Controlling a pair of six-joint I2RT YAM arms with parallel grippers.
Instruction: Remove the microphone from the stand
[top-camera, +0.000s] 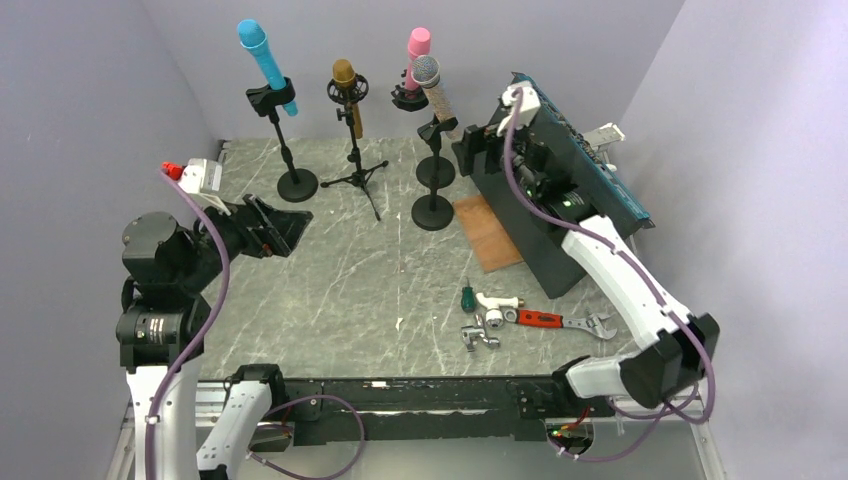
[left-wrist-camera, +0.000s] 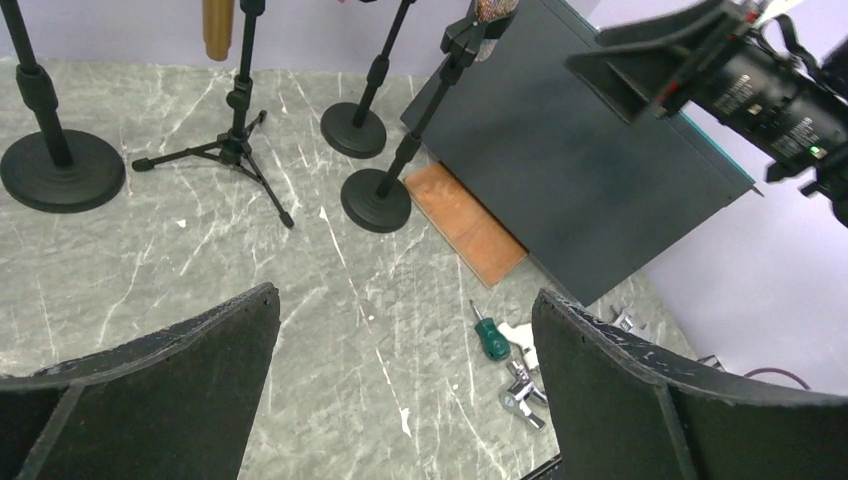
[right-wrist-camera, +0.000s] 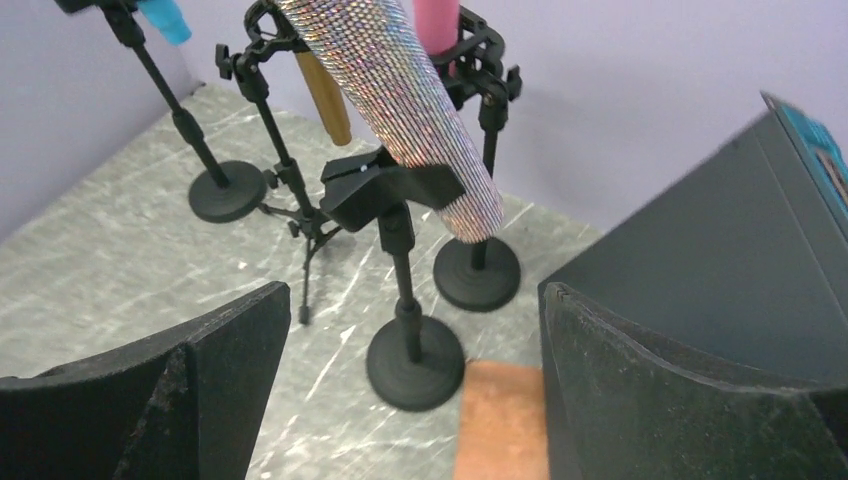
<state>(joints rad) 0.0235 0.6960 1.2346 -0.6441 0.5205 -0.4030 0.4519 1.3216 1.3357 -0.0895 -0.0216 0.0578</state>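
From above: the glitter microphone (top-camera: 437, 95) sits tilted in the clip of its stand (top-camera: 433, 190), head up, toward the back of the table (top-camera: 330, 290). The right arm reaches long from its base, elbow bent, wrist high. The right gripper (top-camera: 478, 142) hangs just to the right of that stand, near it but not touching. The left arm is folded back on itself, well to the left of the stand. The left gripper (top-camera: 275, 225) points across toward the stand, over the marble. A screwdriver (top-camera: 466, 296) and a red-handled wrench (top-camera: 553, 320) lie in front of the stand, on the arms' side.

Left wrist: both fingers (left-wrist-camera: 180, 390) are spread wide, with nothing between them but tabletop. The stand rises well beyond them, and a copper-coloured plate (left-wrist-camera: 465, 225) lies just beside its round base.

Right wrist: the fingers (right-wrist-camera: 650, 390) are parted wide here too, gripping nothing. The stand's pole lines up with the gap between them, beyond the tips. The microphone leans across the top of the view, clamped in the black clip (right-wrist-camera: 385, 185), its lower end hanging past it.
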